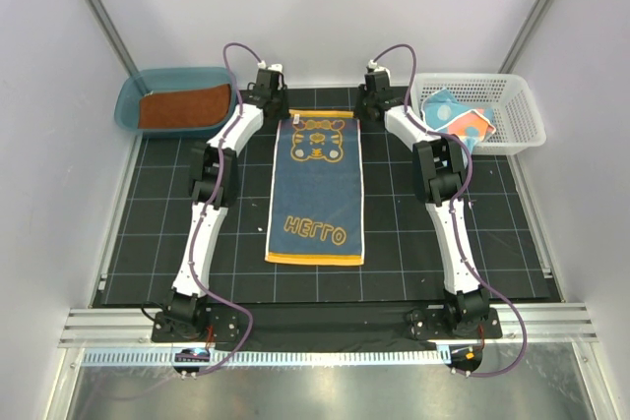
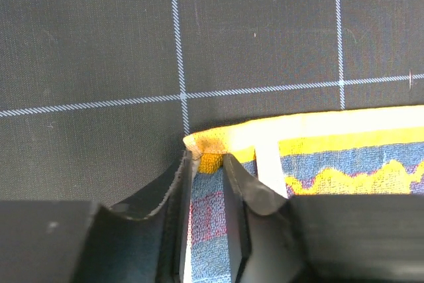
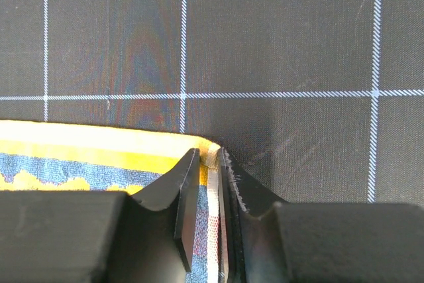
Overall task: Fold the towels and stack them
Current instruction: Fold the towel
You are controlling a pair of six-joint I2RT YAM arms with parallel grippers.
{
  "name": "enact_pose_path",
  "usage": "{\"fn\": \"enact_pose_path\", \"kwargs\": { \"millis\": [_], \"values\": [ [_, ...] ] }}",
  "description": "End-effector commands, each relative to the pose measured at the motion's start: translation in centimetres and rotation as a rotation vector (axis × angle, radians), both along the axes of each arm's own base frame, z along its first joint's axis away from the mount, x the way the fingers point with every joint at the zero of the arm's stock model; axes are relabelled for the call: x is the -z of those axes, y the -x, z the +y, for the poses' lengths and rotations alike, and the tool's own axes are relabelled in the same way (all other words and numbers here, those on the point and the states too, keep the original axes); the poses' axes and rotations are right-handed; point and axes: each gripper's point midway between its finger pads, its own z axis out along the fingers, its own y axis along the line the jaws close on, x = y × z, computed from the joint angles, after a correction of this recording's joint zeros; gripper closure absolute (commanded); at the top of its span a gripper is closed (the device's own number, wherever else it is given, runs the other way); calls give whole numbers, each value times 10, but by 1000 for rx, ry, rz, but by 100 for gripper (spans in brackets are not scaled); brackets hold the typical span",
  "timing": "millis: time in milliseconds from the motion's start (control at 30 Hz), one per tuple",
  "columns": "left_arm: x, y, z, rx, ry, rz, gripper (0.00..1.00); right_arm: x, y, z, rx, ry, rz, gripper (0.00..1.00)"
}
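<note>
A navy towel (image 1: 317, 194) with a yellow-orange border lies flat and unfolded on the black grid mat, with its "HELLO" end nearest the arm bases. My left gripper (image 1: 280, 115) is at its far left corner. In the left wrist view the jaws (image 2: 209, 160) are closing on that corner, with towel cloth (image 2: 344, 157) in the gap. My right gripper (image 1: 360, 113) is at the far right corner. In the right wrist view it (image 3: 211, 157) is closing on the towel's (image 3: 79, 164) white side edge, still with a narrow gap. A rust-brown towel (image 1: 184, 107) lies in the tub. A teal spotted towel (image 1: 455, 117) lies in the basket.
A teal plastic tub (image 1: 126, 105) stands at the far left corner of the mat (image 1: 148, 243). A white lattice basket (image 1: 522, 115) stands at the far right. Grey walls and slanted metal posts close in the sides and back.
</note>
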Motion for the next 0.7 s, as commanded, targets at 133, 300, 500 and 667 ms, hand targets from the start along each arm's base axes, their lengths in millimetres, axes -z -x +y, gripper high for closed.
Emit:
{"fn": "enact_pose_path", "kwargs": {
  "millis": [133, 300, 500, 667],
  "values": [
    [-14, -6, -9, 8, 47, -40, 77, 0, 3, 10, -33, -1, 12, 79],
    [-20, -7, -7, -16, 63, -61, 81, -14, -1, 10, -32, -8, -25, 88],
    [-40, -12, -7, -27, 83, -124, 87, -32, -7, 8, -11, -10, -77, 93],
    [-68, -16, -7, -28, 105, -199, 90, -53, -16, 4, 16, -10, -136, 95]
  ]
}}
